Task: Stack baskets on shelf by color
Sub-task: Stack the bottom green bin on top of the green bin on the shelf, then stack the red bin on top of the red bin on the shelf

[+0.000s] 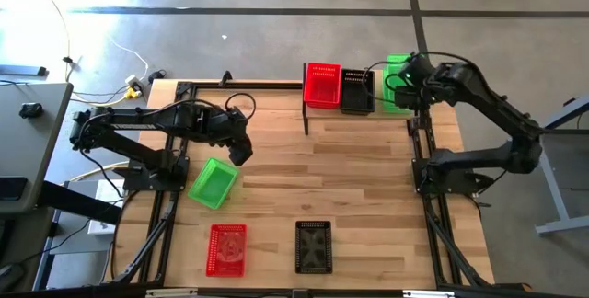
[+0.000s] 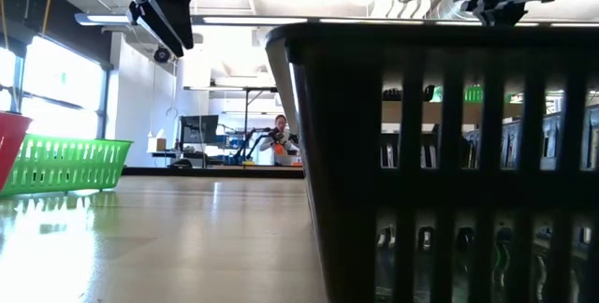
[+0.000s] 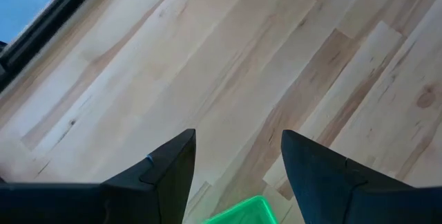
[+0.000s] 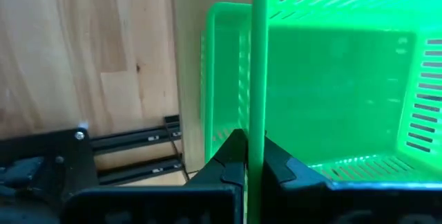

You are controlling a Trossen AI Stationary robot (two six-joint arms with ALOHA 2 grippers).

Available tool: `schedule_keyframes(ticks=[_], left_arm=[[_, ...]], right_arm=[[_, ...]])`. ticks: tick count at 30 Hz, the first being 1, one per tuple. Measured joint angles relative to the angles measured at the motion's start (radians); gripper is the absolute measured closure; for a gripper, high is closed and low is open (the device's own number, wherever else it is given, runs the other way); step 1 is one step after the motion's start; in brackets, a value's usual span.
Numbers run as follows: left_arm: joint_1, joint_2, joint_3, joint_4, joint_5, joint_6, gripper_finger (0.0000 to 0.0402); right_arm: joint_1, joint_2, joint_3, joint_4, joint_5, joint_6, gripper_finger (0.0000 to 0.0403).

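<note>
Right now a green slotted plastic basket (image 4: 345,79) is pinched by its wall between the jaws of the right gripper (image 4: 250,158), held above a second green basket (image 4: 224,79) that sits at the right end of the narrow light-wood shelf (image 1: 363,114). On that shelf a red mesh basket (image 1: 322,85) and a black mesh basket (image 1: 357,90) are also seen, side by side. The left gripper (image 3: 238,158) is held with its jaws spread and empty over the wood-plank desk (image 1: 313,178), just beside a loose green basket (image 1: 213,184). Nearer the front edge, a red basket (image 1: 226,248) and a black basket (image 1: 313,246) are left lying.

Several slips can be foreseen. Since only one thin wall is gripped, the held basket may be tilted, so that a corner is caught on the rim below and nesting is prevented. If it is released off-centre, it could be tipped off the shelf's right end, close to the desk edge. The neighbouring black basket could also be nudged.
</note>
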Motion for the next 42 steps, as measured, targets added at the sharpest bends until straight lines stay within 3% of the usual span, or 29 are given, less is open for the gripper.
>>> schedule_keyframes(ticks=[15, 24, 35, 42], left_arm=[[0.000, 0.012, 0.000, 0.000, 0.019, -0.044, 0.0198], [0.000, 0.012, 0.000, 0.000, 0.019, -0.051, 0.0198], [0.000, 0.012, 0.000, 0.000, 0.019, -0.068, 0.0198], [0.000, 0.012, 0.000, 0.000, 0.019, -0.068, 0.0198]], right_arm=[[-0.070, 0.084, 0.000, -0.003, -0.100, -0.020, 0.0403], [-0.069, 0.085, 0.000, -0.003, -0.086, 0.000, 0.0399], [-0.069, 0.083, 0.000, -0.002, -0.024, 0.043, 0.0316], [-0.064, 0.079, 0.001, -0.015, -0.043, 0.113, 0.0295]])
